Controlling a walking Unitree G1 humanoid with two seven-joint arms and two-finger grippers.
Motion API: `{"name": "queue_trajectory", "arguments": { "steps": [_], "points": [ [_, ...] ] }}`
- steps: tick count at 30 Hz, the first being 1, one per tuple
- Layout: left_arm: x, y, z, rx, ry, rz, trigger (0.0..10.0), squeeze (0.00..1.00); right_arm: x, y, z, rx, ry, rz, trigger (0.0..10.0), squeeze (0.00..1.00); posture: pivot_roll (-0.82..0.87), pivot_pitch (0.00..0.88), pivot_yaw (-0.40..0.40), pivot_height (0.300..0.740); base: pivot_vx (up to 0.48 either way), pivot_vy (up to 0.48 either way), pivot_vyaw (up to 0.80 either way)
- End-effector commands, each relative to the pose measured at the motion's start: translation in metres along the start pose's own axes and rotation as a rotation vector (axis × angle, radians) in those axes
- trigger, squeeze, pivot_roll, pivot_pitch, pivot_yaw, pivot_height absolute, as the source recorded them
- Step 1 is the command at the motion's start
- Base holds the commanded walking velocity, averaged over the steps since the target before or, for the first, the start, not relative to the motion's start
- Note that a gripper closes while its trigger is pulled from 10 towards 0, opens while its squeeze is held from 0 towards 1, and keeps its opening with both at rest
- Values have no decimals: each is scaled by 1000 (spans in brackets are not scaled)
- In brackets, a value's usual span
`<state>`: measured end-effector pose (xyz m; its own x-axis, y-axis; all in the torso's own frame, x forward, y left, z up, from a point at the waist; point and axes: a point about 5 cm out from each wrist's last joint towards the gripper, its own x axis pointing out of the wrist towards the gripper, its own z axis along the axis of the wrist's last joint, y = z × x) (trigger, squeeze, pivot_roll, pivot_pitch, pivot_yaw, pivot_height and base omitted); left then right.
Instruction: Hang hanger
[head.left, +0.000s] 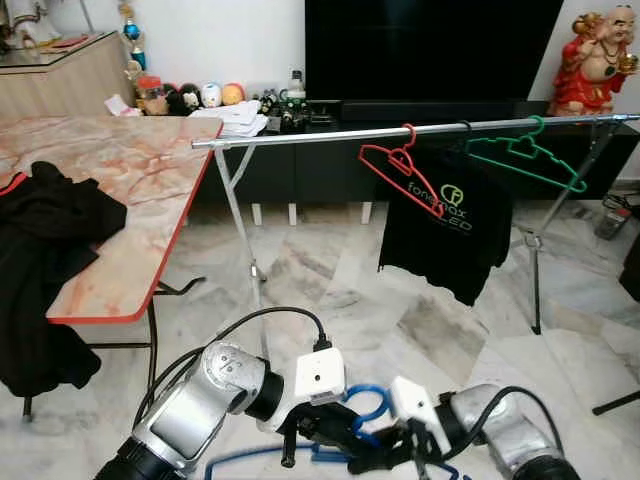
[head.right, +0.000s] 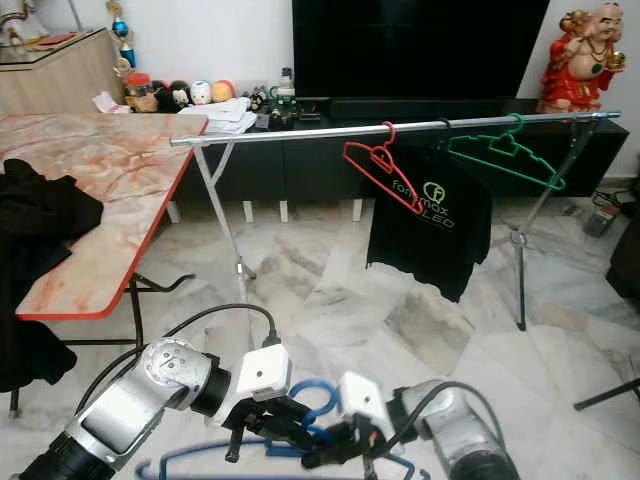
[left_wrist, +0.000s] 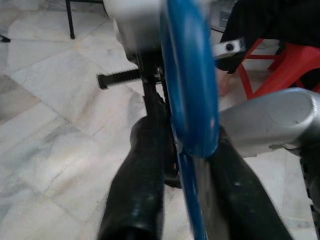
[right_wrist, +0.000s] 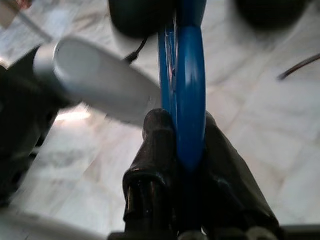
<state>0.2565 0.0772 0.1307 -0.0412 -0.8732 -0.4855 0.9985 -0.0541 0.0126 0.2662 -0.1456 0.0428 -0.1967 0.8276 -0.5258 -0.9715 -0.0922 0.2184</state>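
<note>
Left wrist view, glossy blue hanger (left_wrist: 190, 100), both pincers clamping it

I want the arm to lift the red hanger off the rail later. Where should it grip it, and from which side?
Grip the red hanger at the neck just under its hook, coming from the robot's side. It hangs tilted on the rail, with the black shirt close behind, so the front is freer.
</note>
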Motion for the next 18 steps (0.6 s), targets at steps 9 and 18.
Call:
{"name": "queue_trajectory", "arguments": {
  "steps": [9, 18],
  "points": [
    [-42, 0, -37, -100, 126, 132, 10000, 1000, -6, 2, -45, 156, 125, -319, 0, 0, 74, 23, -3, 740, 0, 0, 0],
    [-51, -18, -130, -433, 213, 598, 10000, 0, -19, -5, -75, 567, -74, -936, 0, 0, 60, 28, -7, 740, 0, 0, 0]
  ]
}}
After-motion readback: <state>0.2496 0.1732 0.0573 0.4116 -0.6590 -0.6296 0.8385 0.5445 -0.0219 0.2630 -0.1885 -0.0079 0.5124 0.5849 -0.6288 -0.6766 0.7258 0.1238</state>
